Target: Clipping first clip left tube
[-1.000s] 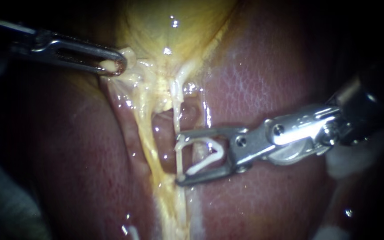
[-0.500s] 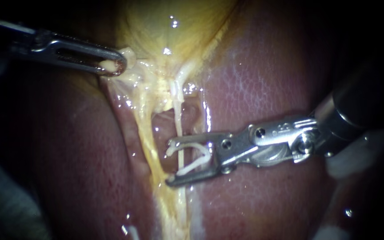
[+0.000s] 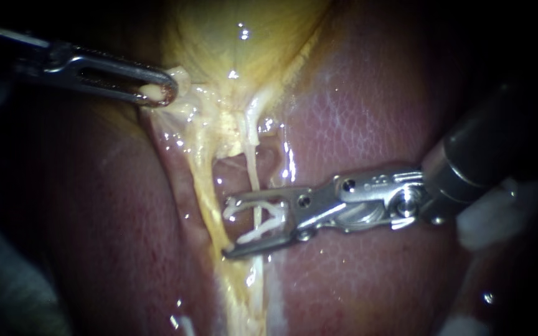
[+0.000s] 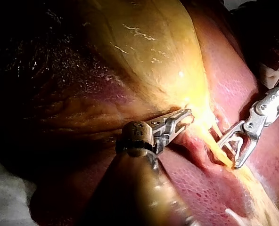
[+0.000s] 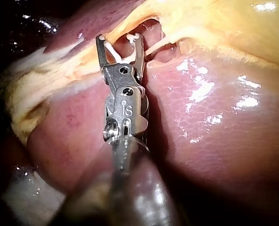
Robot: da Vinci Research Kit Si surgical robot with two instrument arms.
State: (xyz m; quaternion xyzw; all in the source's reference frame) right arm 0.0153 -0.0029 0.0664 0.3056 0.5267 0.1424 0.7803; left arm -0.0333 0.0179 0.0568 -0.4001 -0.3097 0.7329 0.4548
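- Right instrument advancing further across the thin tube; claw narrowing, gripping white clip astride it.
- Left instrument staying put, claw clamping pale tissue.

Finding: a surgical bench set up for work on excised tissue. Evidence: a glossy red-brown liver and a yellow gallbladder fill all 3 views. 2 slender metal instruments reach in, the left instrument and the right instrument, the latter carrying a white clip. White padding lies beside the tissue, with darkness beyond.
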